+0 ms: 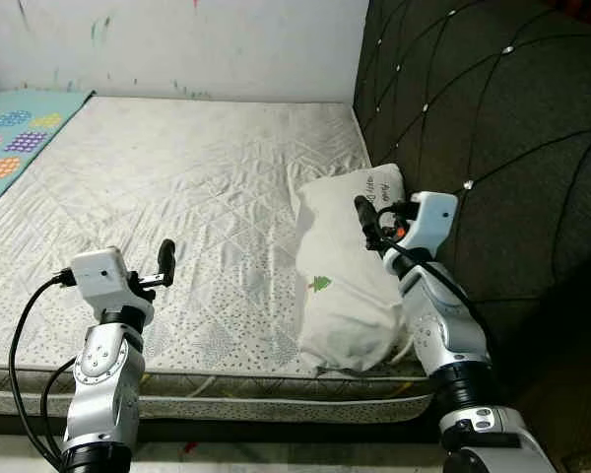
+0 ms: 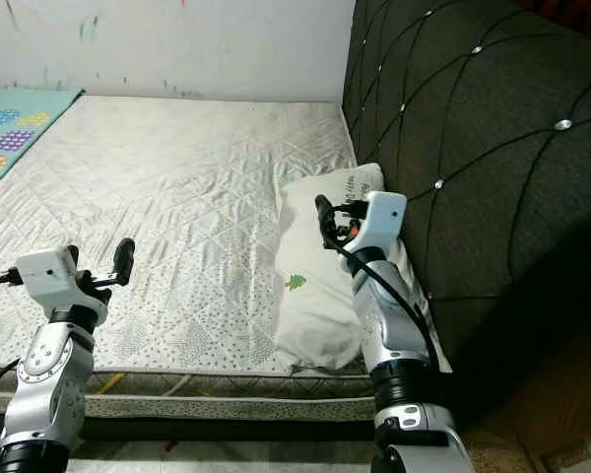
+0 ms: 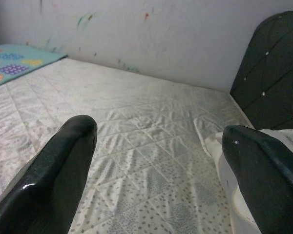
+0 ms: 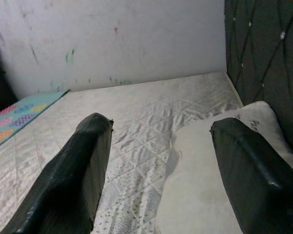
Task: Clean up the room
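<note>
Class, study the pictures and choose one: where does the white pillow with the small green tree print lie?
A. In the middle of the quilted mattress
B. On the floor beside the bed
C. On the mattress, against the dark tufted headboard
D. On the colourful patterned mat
C: the white pillow with the small green tree print lies on the quilted mattress, right beside the dark tufted headboard.

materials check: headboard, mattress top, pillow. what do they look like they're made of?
Headboard: dark upholstery, probably fabric or matte leatherette; diamond tufting with shiny stud buttons.
Mattress: quilted off-white textile with a fine dotted print, slightly sheened; stitched diamond lines and wrinkles show.
Pillow: soft white woven cover, likely cotton or polyester, creased and sagging, with small printed lettering and a green tree motif.
</note>
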Controlling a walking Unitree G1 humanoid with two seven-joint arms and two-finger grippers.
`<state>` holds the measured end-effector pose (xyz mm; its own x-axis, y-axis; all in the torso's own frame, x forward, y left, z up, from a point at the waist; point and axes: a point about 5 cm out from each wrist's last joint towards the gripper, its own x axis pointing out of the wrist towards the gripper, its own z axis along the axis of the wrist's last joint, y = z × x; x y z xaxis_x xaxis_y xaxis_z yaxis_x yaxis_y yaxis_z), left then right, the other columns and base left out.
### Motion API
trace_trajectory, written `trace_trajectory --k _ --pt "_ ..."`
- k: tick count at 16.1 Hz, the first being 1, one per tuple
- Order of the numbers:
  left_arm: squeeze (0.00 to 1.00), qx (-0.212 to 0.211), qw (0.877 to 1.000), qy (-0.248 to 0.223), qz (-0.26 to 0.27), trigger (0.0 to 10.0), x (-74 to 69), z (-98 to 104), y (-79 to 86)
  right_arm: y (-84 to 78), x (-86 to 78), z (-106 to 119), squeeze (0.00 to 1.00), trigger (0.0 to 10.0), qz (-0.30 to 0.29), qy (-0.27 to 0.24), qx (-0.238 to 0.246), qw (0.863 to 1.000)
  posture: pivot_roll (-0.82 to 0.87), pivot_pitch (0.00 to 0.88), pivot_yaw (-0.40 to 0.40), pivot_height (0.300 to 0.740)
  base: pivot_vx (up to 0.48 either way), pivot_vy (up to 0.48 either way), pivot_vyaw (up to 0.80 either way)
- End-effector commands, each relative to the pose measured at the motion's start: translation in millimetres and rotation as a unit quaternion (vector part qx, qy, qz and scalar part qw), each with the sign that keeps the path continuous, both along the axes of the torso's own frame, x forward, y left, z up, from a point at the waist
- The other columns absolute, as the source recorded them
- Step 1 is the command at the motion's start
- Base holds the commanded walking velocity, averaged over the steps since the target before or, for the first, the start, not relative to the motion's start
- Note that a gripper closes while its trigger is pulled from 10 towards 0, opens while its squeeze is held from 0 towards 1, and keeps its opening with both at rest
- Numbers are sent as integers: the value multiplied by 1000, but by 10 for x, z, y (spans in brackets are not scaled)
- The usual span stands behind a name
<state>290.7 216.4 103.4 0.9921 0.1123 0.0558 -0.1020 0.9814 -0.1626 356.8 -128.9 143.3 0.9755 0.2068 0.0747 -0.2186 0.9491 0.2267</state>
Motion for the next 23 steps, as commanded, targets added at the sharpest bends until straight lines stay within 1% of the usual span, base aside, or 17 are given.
trace_trajectory --k 1,2,3,6,7,8,9,10,11,12,13,14,15,17,19,20,23 --pt "0 -10 1000 -8 1 10000 21 60 8 37 34 64 0 10000 6 -8 -12 1000 -80 0 16 740 0 0 0" --pt "0 -23 1000 -15 -8 10000 89 97 -78 18 23 24 0 10000 6 -3 -36 999 -84 0 18 740 0 0 0" --pt "0 -24 1000 -10 -12 10000 112 82 -128 9 14 10 0 10000 7 -3 -47 999 -89 0 21 740 0 0 0" --pt "0 -19 998 25 -50 10000 77 -100 -286 91 -42 -36 0 10000 33 -3 -113 993 -131 0 51 740 0 0 0" --pt "0 -13 998 31 -56 10000 74 -126 -296 102 -67 -28 0 10000 41 -15 -127 991 -137 0 50 740 0 0 0" --pt "0 -16 997 41 -67 10000 99 -175 -317 186 -201 -132 0 10000 103 -37 -161 981 -137 0 45 740 0 0 0" --pt "0 -9 997 43 -69 10000 83 -192 -330 162 -290 -262 0 10000 108 -20 -163 980 -114 0 29 740 0 0 0" --pt "0 -5 997 42 -60 10000 51 -185 -303 120 -347 -369 0 10000 80 2 -142 987 -96 0 9 740 0 0 0" --pt "0 -14 997 41 -57 10000 -29 -179 -264 103 -407 -402 0 10000 55 -1 -133 990 -86 0 -6 740 0 0 0" --pt "0 -16 997 43 -56 10000 -107 -216 -224 104 -436 -437 1000 10000 38 8 -103 994 -82 0 -14 740 0 0 0" --pt "0 -21 998 50 -39 10000 -163 -257 -176 66 -434 -468 1000 10000 1 18 -97 995 -77 0 -22 740 0 0 0" --pt "0 -37 998 51 -20 10000 -212 -268 -143 -10 -428 -483 498 10000 -40 22 -104 993 -78 0 -25 740 0 0 0" --pt "0 -40 998 49 -16 10000 -238 -264 -148 -47 -431 -498 0 10000 -52 24 -108 992 -82 0 -24 740 0 0 0" --pt "0 -33 997 55 -38 10000 -271 -299 -283 -103 -445 -581 0 10000 -43 32 -126 991 -84 0 -33 740 0 0 0" --pt "0 -52 996 62 -34 10000 -259 -305 -271 -188 -436 -572 0 10000 -79 30 -138 987 -89 0 -37 740 0 0 0" --pt "0 -55 996 65 -38 10000 -263 -311 -306 -195 -458 -584 1000 10000 -82 32 -125 988 -91 0 -39 740 0 0 0" --pt "0 -57 995 68 -41 10000 -271 -303 -327 -225 -480 -611 1000 10000 -101 43 -111 988 -94 0 -36 740 0 0 0"
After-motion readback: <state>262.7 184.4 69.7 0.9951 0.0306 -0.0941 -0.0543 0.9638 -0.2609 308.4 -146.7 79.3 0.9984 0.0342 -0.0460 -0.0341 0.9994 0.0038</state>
